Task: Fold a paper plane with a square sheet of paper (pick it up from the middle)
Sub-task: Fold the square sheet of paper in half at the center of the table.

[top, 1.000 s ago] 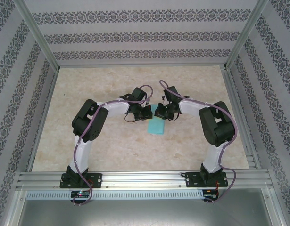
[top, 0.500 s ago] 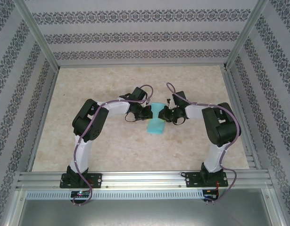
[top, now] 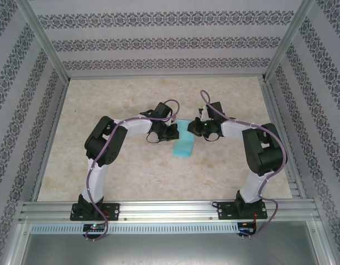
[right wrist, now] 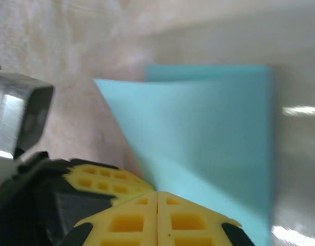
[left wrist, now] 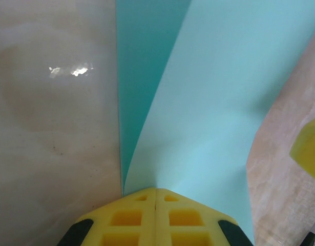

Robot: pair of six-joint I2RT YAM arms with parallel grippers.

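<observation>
The right arm has swung outward, the right jaws now shut but empty, just off the thin turquoise-blue square sheet of paper (right wrist: 208,133); the left jaws pinch its other side. Wrist views reveal a lifted fold; overhead, one sheet mid-bench (top: 131,165), two arms.

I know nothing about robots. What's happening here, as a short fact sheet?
setting: two arms over a beige table
paper: turquoise, between the two grippers, one flap curled up over a layer lying flat
left gripper: shut, pinching the paper
right gripper: shut, holding nothing, just off the paper
fold progress: partly folded; no pointed plane shape yet
</observation>
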